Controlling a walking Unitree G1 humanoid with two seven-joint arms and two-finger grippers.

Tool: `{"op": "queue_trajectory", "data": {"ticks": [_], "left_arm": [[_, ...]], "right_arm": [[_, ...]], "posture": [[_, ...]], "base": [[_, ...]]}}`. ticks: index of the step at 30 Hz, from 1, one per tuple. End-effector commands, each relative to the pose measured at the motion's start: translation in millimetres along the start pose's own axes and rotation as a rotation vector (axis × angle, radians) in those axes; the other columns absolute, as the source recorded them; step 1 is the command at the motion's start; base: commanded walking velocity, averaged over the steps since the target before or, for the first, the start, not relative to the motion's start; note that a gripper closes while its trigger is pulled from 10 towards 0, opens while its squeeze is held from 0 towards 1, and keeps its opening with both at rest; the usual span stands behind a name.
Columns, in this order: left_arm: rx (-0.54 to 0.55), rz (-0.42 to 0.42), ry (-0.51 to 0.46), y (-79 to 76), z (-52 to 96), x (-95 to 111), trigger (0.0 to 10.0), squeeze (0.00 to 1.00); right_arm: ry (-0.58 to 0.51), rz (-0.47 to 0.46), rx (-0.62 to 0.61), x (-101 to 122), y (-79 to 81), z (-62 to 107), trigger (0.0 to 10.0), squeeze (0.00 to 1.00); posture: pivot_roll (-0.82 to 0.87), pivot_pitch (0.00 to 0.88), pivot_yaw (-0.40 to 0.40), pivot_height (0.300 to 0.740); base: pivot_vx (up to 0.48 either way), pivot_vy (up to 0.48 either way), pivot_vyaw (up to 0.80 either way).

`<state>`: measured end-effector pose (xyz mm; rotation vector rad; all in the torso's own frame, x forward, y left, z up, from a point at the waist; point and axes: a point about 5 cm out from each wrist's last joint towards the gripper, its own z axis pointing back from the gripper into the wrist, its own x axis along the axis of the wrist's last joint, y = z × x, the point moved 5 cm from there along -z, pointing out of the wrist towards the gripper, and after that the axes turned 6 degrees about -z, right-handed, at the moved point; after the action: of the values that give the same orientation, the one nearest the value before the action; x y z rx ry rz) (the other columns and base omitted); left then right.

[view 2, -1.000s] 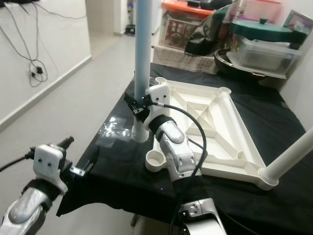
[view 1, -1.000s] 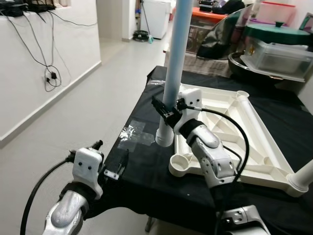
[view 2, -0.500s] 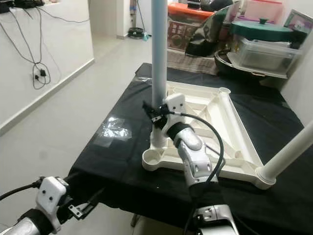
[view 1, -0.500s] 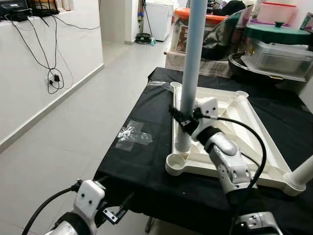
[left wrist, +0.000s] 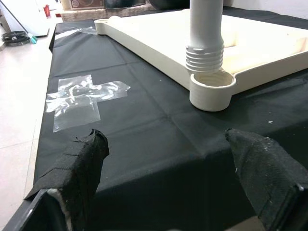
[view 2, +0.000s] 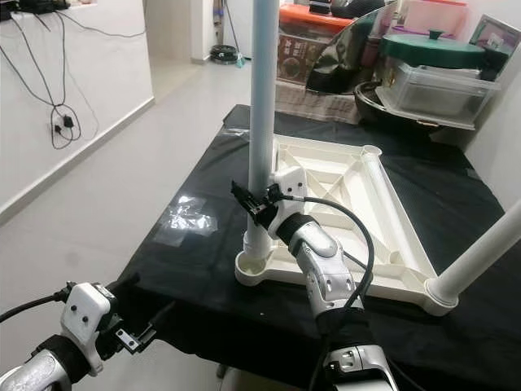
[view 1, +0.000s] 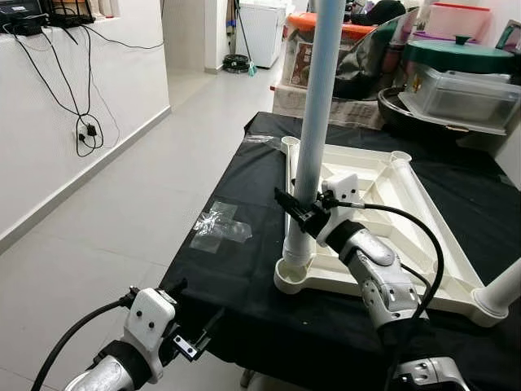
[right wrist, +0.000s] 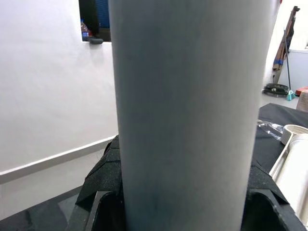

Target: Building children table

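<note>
Black cloth covers the work table, with pale floor tiles beside it and a white wall hung with dangling cables on the robot's left. Nearest the camera, the left gripper hangs low at the table's near edge, off the cloth, its two black fingers spread wide with nothing between them. From its wrist camera you look straight across the cloth at the corner socket, and a patch of clear tape is stuck to the cloth off to one side.

Next in, the cream tabletop lies upside down on the cloth, ribbed underside showing. At its near corner the pale blue-grey table leg stands almost upright, its white ribbed end sitting just at the rim of that round socket; whether it is seated inside cannot be told. The right gripper is clamped around the leg low down, fingers closed on either side of the tube, and the right wrist view has the tube pressed right against the lens.

Off to the robot's right, another white leg already rises at a slant from the tabletop's near right corner.

Beyond the table sit an orange-lidded storage crate, a clear plastic box and a green lid.
</note>
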<state>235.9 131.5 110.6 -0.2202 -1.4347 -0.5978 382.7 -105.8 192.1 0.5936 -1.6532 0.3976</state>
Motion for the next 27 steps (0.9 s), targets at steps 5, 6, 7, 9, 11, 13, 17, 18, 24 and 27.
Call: {"op": "queue_trajectory", "data": {"ticks": [5,6,7,9,11,13,17,18,24,27], "left_arm": [[-0.010,0.006,-0.001,1.2,2.8,-2,10.0,0.00],[-0.009,0.005,0.000,1.8,3.1,-2,10.0,0.00],[-0.009,0.005,0.000,1.8,3.1,-2,10.0,0.00],[-0.010,0.004,0.000,2.1,3.3,-2,10.0,0.00],[-0.011,0.004,0.000,2.2,3.2,-2,10.0,0.00],[-0.011,0.003,-0.001,2.2,3.1,-2,10.0,0.00],[-0.012,0.002,-0.001,2.2,3.0,-2,10.0,0.00],[-0.012,0.001,-0.001,2.2,2.8,-2,10.0,0.00],[-0.011,-0.001,0.001,2.5,2.8,-2,10.0,0.00],[-0.009,-0.002,0.002,2.7,2.9,-3,10.0,0.00]], "right_arm": [[0.060,-0.057,0.087,-16,1.9,18.2,10.0,0.00],[0.063,-0.055,0.116,-16,5.5,20.8,10.0,0.00],[0.063,-0.055,0.116,-16,5.5,20.8,10.0,0.00],[0.080,-0.059,0.181,-18,14.1,26.3,10.0,0.00],[0.101,-0.057,0.220,-22,19.6,30.2,10.0,0.00],[0.108,-0.057,0.230,-24,21.5,31.0,10.0,0.00],[0.119,-0.060,0.251,-27,26.1,31.3,10.0,0.00],[0.123,-0.060,0.261,-28,28.7,30.8,10.0,0.00],[0.139,-0.065,0.280,-36,35.6,24.2,10.0,0.00],[0.152,-0.062,0.288,-38,36.5,19.5,10.0,0.00]], "posture": [[0.05,0.000,-0.102,0.740],[0.05,0.000,-0.102,0.740],[0.05,0.000,-0.102,0.740],[0.05,0.000,-0.100,0.740],[0.05,0.000,-0.099,0.740],[0.05,0.000,-0.100,0.740],[0.05,0.000,-0.099,0.740],[0.05,0.000,-0.101,0.740],[0.05,0.000,-0.103,0.740],[0.06,0.000,-0.110,0.740]], "base": [[0.000,0.000,0.00],[0.000,0.000,0.00],[0.000,0.000,0.00],[0.000,0.000,0.00],[0.000,0.000,0.00],[0.000,0.000,0.00],[0.000,0.000,0.00],[0.000,0.000,0.00],[0.000,0.000,0.00],[0.000,0.000,0.00]]}}
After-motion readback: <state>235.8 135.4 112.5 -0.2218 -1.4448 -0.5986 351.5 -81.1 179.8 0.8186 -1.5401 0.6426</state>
